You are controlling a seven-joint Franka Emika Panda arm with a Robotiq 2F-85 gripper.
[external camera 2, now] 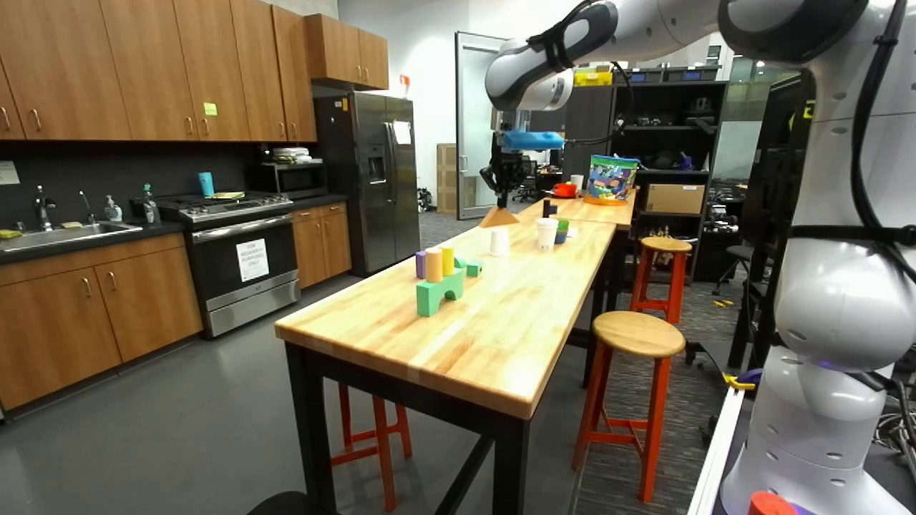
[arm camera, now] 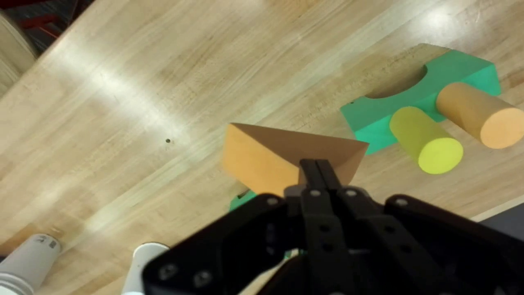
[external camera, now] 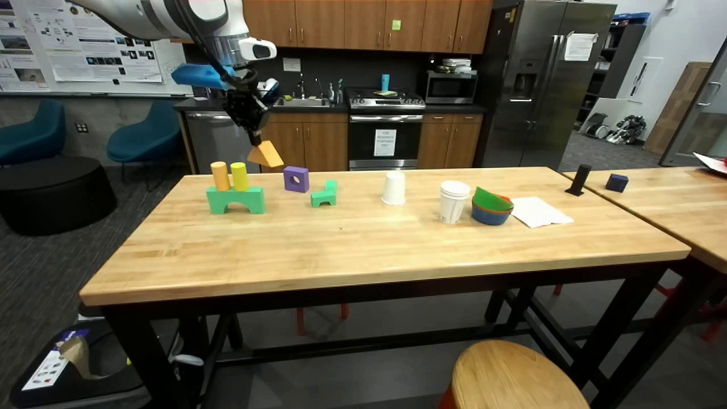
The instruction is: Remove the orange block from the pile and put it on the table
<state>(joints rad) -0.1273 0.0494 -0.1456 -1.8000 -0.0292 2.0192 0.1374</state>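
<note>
The gripper (arm camera: 317,164) is clenched on the orange block (arm camera: 260,159) right by its peak, holding it up over the table (external camera: 369,244). Probably light, stiff, not fragile, but sloped sides could slip, so I'd grab the flat ends tbh

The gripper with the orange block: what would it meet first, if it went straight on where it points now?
The gripper points down, so its orange block would likely touch the tabletop first, though depth beside the green arch is hard to judge.
</note>
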